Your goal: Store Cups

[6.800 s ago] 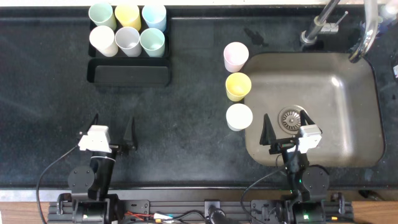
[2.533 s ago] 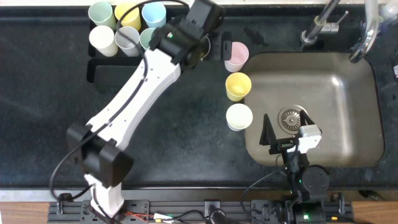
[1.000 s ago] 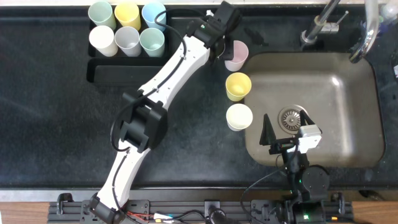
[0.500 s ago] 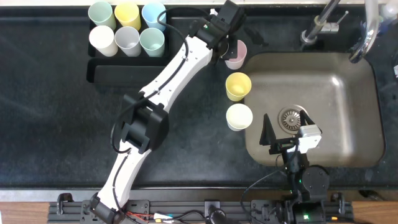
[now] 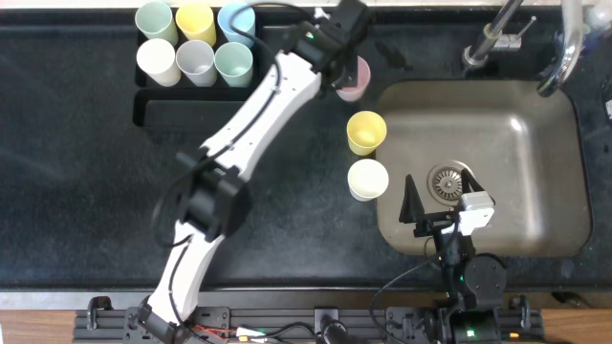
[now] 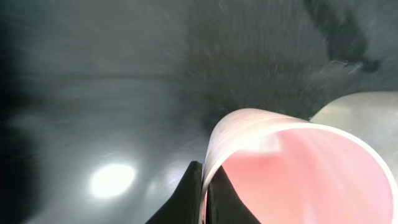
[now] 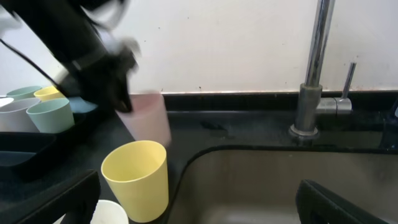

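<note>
My left gripper [image 5: 341, 69] is stretched far across the counter and shut on the rim of a pink cup [image 5: 354, 79], with one finger inside the wall and one outside [image 6: 204, 183]. The pink cup [image 6: 292, 174] hangs tilted beside the arm [image 7: 149, 118]. A yellow cup [image 5: 366, 132] and a white cup [image 5: 367, 179] stand upright on the counter by the sink's left edge. At the back left a black tray [image 5: 198, 117] holds several upright cups [image 5: 196, 43]. My right gripper [image 5: 440, 196] rests open near the sink's front edge.
The steel sink [image 5: 521, 124] takes up the right side, with a drain [image 5: 446, 181] and a faucet [image 5: 497, 33] behind it. The tray's front compartment holds nothing. Dark counter lies bare between the tray and the arm bases.
The left arm swung from its rest pose to the pink cup and closed on its rim. In the last half second the cup shifted slightly back and left. The right arm stayed still.
</note>
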Controlling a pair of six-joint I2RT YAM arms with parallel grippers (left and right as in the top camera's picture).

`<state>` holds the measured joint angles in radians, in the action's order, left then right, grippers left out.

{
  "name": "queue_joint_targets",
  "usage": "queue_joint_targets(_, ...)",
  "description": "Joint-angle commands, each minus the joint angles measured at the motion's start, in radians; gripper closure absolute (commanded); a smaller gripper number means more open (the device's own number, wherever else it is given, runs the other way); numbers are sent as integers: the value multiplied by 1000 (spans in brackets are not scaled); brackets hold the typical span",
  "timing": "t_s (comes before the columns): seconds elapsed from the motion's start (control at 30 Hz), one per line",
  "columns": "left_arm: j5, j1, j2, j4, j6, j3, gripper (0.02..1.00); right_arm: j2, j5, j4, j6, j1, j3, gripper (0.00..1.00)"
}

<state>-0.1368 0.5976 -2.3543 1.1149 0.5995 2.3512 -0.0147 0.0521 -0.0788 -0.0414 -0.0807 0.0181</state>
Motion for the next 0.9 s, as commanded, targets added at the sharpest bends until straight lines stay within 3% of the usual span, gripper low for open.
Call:
queue_joint_targets(0.03,-122,-69,261,22,-14,-26,985,11,-1,5,-4,1,-13,3)
queue_joint_targets(0.33,-126,-343,594,-74,-61,-420,985,11,-1,5,-4,1,-13,5)
queue_joint_targets(0.6,-36,-607,658,-78,-162,-618,985,11,-1,5,-4,1,-13,3)
queue_joint_targets(0.9,4,-727,638,-109,-185,-745,985,11,0,5,-4,1,-13,3)
